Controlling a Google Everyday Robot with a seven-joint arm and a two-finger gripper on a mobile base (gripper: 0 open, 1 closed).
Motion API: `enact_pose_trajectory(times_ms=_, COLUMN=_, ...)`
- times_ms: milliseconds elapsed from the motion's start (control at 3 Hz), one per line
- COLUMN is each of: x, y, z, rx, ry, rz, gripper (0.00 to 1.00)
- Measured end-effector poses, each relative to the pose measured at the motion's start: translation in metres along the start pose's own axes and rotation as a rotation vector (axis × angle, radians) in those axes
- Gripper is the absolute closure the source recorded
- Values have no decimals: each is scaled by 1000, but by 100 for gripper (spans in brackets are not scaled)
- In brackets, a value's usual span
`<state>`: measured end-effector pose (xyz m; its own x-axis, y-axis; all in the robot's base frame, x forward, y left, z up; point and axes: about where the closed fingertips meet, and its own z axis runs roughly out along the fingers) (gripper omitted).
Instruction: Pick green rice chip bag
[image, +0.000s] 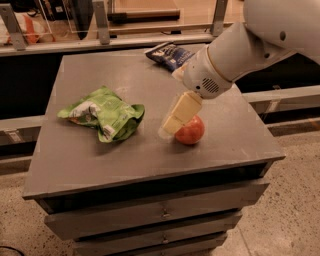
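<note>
The green rice chip bag (103, 114) lies crumpled on the left half of the grey cabinet top (100, 160), bright light green with white and orange patches. My gripper (172, 125) hangs from the white arm over the middle right of the top. It points down and left, just above and left of a red apple (190, 131). It is a short way right of the bag's right edge and does not touch it.
A dark blue snack bag (169, 54) lies at the far edge of the top, behind the arm. The cabinet has drawers below (160, 212). A metal railing (100, 42) runs behind it. Speckled floor lies to the right.
</note>
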<state>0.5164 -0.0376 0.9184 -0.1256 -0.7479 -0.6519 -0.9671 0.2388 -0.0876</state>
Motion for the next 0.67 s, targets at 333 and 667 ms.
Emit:
enact_pose_trajectory(times_ms=333, x=-21, y=-6, z=21, rx=-11, ry=-40, rz=-6, gripper=0)
enact_pose_trajectory(times_ms=667, x=-42, y=-10, z=47, rx=-30, ry=-74, rz=-38, gripper=0)
